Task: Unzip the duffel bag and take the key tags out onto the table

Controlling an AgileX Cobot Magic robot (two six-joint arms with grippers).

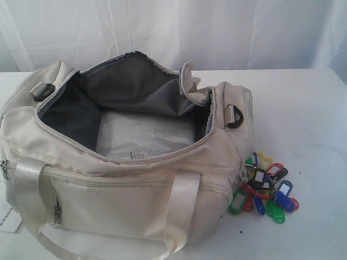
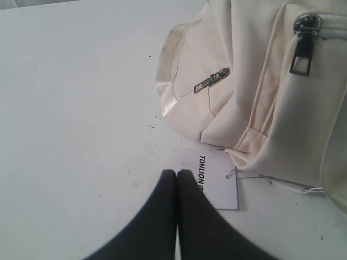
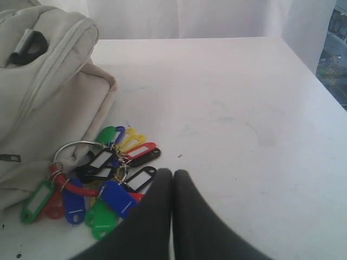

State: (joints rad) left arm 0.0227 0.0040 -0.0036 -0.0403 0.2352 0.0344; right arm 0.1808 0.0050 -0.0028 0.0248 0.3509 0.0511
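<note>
The cream duffel bag [image 1: 108, 200] lies on the white table [image 1: 303, 108] with its top zip open, showing grey lining and a pale sheet inside. The bunch of coloured key tags [image 1: 265, 189] rests on the table beside the bag's right end. In the right wrist view the key tags [image 3: 103, 181] lie just beside my right gripper [image 3: 173, 174], which is shut and holds nothing. My left gripper [image 2: 177, 174] is almost shut, hovering over the table near the duffel bag's [image 2: 271, 97] corner and its white paper label [image 2: 209, 176]. Neither gripper shows in the exterior view.
A metal zip pull [image 2: 301, 51] hangs on the bag's pocket and a smaller one [image 2: 211, 79] lies on its side. A black D-ring [image 1: 235, 116] sits at the bag's right end. A white curtain [image 1: 173, 27] hangs behind the table; the table edge [image 3: 312, 70] is nearby.
</note>
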